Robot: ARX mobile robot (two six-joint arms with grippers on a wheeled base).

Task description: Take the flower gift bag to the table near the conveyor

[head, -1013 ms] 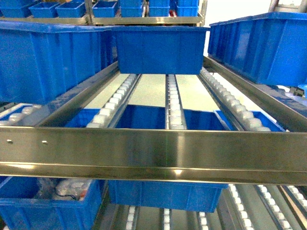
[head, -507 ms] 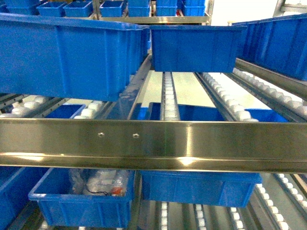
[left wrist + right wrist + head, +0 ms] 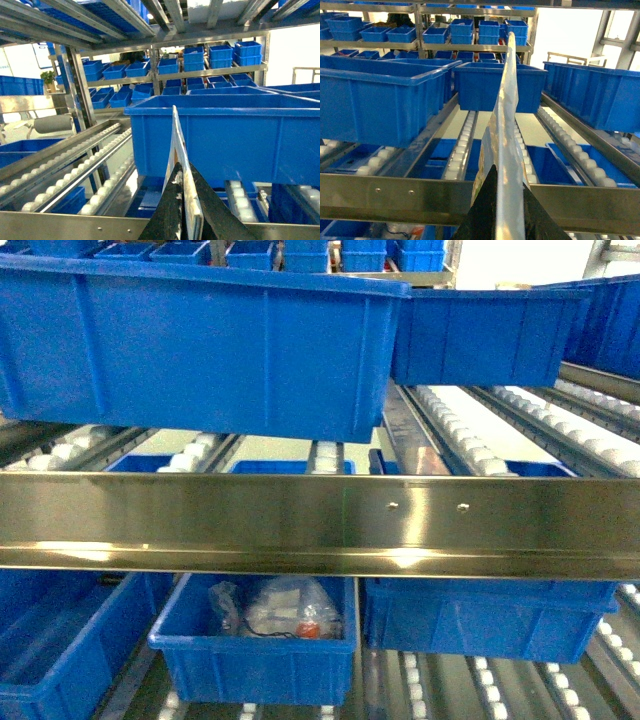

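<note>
In the left wrist view, the flower gift bag (image 3: 176, 135) shows edge-on as a thin white panel rising from my left gripper (image 3: 184, 200), whose black fingers (image 3: 167, 215) are shut on it. The right wrist view has the same bag (image 3: 506, 110) as a tall glossy silvery sheet with some green and yellow print, clamped in my shut right gripper (image 3: 507, 200). The conveyor (image 3: 300, 520) stands right in front: a steel crossbeam with rails of white rollers (image 3: 460, 435) behind it. Neither gripper nor the bag appears in the head view. The table is out of view.
Large blue bins (image 3: 200, 350) sit on the roller rails at bag height. A smaller blue bin (image 3: 260, 640) with packaged items rests on the lower level. More blue bins (image 3: 470, 30) fill the shelves behind. Roller lanes (image 3: 75, 167) run on the left.
In the head view the whole rack has slid to the right, so the view has swung left. The bin with packaged items has moved from lower left to lower centre.
</note>
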